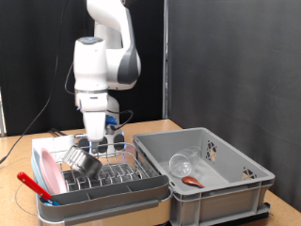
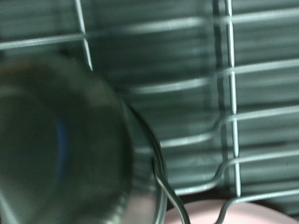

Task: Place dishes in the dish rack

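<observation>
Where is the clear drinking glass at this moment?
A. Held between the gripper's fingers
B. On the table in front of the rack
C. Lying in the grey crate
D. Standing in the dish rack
C: the exterior view shows the glass lying on its side inside the grey crate, next to the spoon, while the gripper is over the dish rack by the steel bowl.

Your exterior view faces the arm from the front, across the table; your wrist view looks very closely into the dish rack [image 1: 103,174], which both views share.
</observation>
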Tool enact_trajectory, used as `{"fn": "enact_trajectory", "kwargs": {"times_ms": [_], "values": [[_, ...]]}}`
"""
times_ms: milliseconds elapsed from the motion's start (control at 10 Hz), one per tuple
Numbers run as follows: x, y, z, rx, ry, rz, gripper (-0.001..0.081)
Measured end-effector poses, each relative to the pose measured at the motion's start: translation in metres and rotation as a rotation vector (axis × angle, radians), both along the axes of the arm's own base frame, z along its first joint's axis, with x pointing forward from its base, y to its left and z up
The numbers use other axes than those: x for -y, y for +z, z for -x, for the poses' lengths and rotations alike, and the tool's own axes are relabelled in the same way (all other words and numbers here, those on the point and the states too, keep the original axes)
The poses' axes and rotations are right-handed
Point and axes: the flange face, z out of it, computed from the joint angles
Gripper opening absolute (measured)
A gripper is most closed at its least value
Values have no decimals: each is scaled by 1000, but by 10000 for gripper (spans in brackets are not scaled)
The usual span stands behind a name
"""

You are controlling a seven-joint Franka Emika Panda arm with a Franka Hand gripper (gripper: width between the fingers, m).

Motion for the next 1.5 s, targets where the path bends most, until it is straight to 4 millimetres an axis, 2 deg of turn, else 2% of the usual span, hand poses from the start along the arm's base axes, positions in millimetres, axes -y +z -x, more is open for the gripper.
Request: {"fn": "enact_trajectory", "kwargs": {"times_ms": [200, 600, 700, 1100, 1300, 1500], "values": [[-12, 6, 5, 9, -5, 14, 803], [-19, 7, 3, 34, 47, -55, 803], [-28, 10, 1, 35, 81, -91, 803], [-90, 31, 5, 10, 393, -239, 803], [-116, 39, 11, 12, 510, -255, 803], [-114, 38, 10, 12, 511, -261, 803]]}}
